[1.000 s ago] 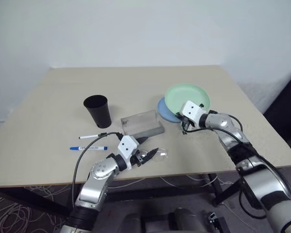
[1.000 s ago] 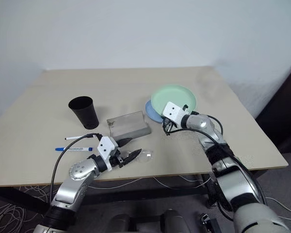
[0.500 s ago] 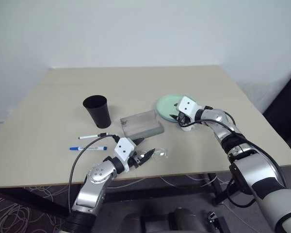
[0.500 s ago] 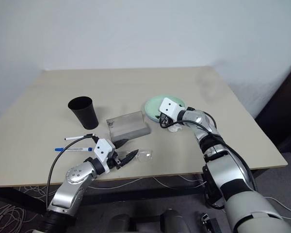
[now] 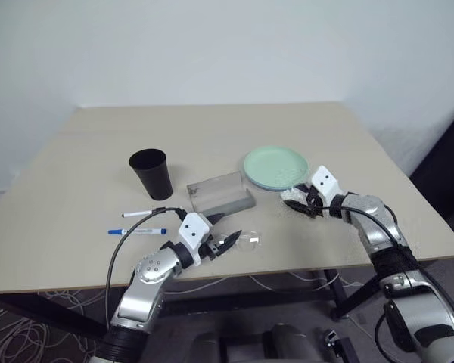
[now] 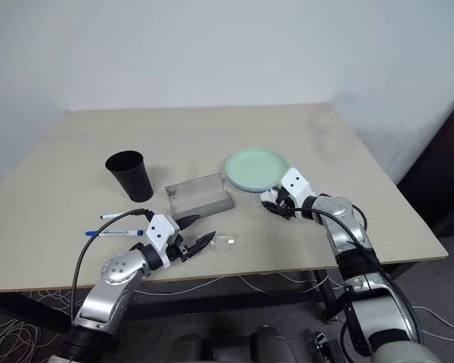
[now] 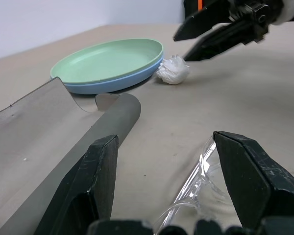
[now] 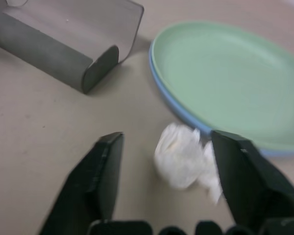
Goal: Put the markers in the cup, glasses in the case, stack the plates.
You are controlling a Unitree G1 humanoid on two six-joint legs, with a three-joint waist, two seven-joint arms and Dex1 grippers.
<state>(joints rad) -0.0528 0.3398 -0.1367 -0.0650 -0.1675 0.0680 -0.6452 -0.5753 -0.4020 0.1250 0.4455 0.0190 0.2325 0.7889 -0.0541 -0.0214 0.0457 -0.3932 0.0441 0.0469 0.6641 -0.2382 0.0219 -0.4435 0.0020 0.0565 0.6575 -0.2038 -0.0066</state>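
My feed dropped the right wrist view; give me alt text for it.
The open right gripper frames a white tissue wad on the table, the wad just in front of the green plate stacked on the blue plate. The open grey case lies beside the plates.

Pale, matt, wood-look table top, smooth with a faint grain. Matt plastic, smooth, on the mint green plate and on the light blue plate beneath it. Dull black plastic on the cup. Smooth grey satin finish on the open case, slightly translucent along the lid. Clear glossy plastic on the glasses. Crumpled white paper for the tissue wad. White plastic barrels on the markers. Matt black fingers on the left gripper, white glossy housing on the right gripper.
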